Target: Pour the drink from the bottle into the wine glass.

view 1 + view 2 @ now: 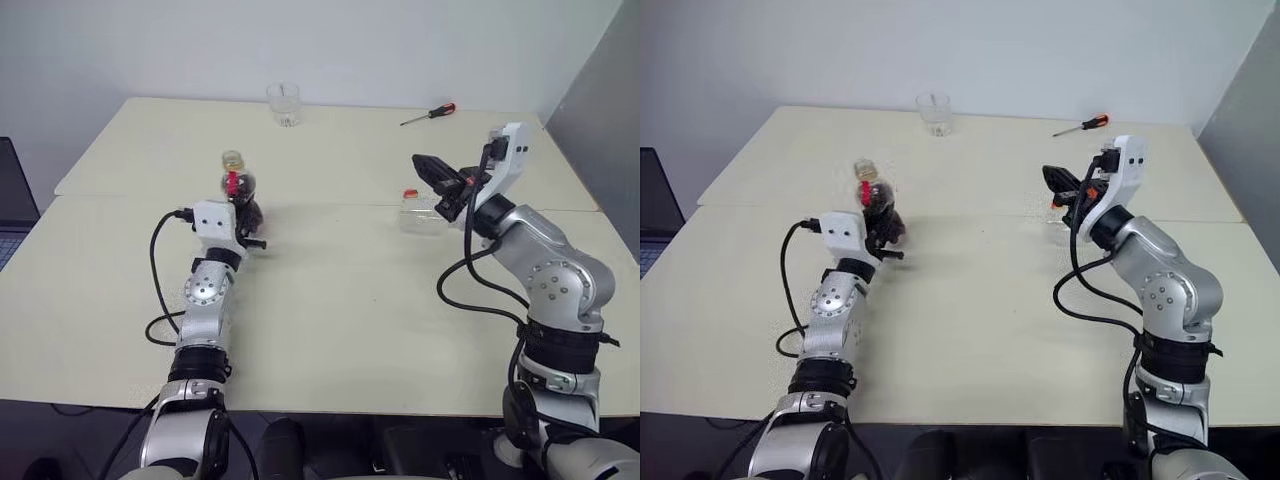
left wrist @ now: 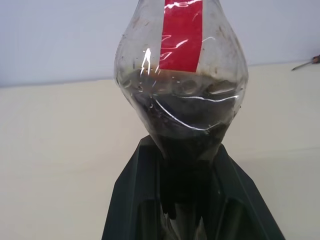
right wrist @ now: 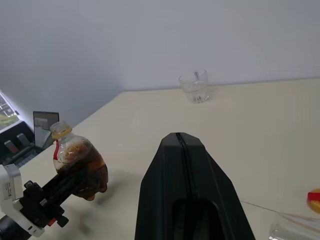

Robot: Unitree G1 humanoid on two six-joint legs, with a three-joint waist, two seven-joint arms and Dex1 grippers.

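The left fingers (image 3: 75,187) pinch the uncapped, bulbous bottle (image 1: 240,190), half-full of dark drink (image 2: 187,117); right fingers (image 3: 182,165) pressed together.

1 bottle (image 1: 240,186), 1 tumbler (image 1: 284,104), 1 screwdriver (image 1: 429,114), 2 tables (image 1: 330,320), perhaps 1 fallen glass (image 1: 422,215).

The bottle (image 1: 238,185) is on the left of the table (image 1: 330,300), a tumbler (image 1: 284,104) and a screwdriver (image 1: 428,115) lie behind.

Left gripper (image 1: 248,228): your left arm is reaching forward over the table, jaws clamping the bottle (image 1: 238,190) low on its body. Right gripper (image 1: 432,178): your right arm is hanging raised, fingers pressing together, pointing forward-left, holding nothing.
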